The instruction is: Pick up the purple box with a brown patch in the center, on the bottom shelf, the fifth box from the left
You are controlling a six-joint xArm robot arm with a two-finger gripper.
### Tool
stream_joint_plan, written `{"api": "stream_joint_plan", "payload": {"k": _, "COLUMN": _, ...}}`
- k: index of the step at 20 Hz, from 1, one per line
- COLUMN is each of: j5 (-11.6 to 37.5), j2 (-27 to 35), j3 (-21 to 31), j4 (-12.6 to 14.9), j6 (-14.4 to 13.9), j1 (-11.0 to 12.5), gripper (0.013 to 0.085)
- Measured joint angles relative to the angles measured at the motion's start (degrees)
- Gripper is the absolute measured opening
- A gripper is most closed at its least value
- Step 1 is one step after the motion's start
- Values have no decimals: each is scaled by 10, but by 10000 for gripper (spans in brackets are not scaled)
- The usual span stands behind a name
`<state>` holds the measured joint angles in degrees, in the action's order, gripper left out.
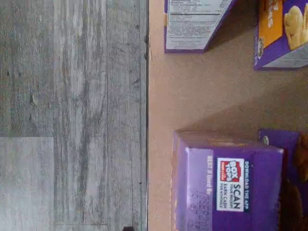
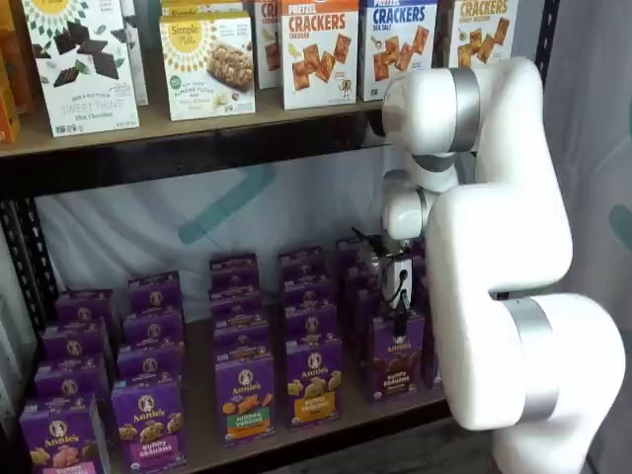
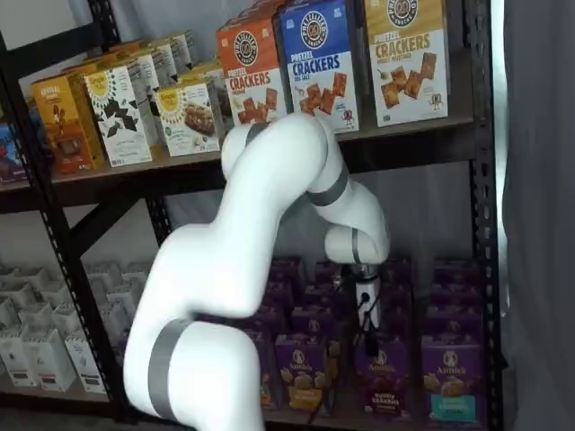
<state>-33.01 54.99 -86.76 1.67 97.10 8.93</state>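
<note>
Wrist view: I look down on the purple box, its lid with a Box Tops label facing the camera, standing at the front edge of the bottom shelf; grey floor lies beyond that edge. An orange-banded box stands well apart from the purple box, further along the shelf. A dark fingertip just shows at the bottom edge here.

In a shelf view, the gripper hangs just above the purple box, which stands front-row, upright, brown patch facing out. An orange-banded box stands beside it. I cannot see a gap in the dark fingers, though by my readings they stand fully apart.

In a shelf view, the fingers hang over the purple box, its long axis vertical, face toward the aisle.

My judgement: descend straight, keep the fingers centred over the lid, straddle the box's narrow depth, and close only once well down its sides, clear of neighbours.
</note>
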Motion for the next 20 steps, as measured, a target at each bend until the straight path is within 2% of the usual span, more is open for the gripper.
{"api": "stream_joint_plan", "payload": {"k": 3, "j5": -9, "j2": 20, "j3": -26, "j4": -1, "j6": 2, "j1": 0, "gripper": 850}}
{"api": "stream_joint_plan", "payload": {"k": 9, "j5": -19, "j2": 47, "j3": -58, "j4": 15, "j6": -9, "j1": 4, "gripper": 850}}
{"api": "stream_joint_plan", "payload": {"k": 20, "j5": -6, "j2": 57, "j3": -50, "j4": 27, "j6": -12, "j1": 11, "gripper": 850}}
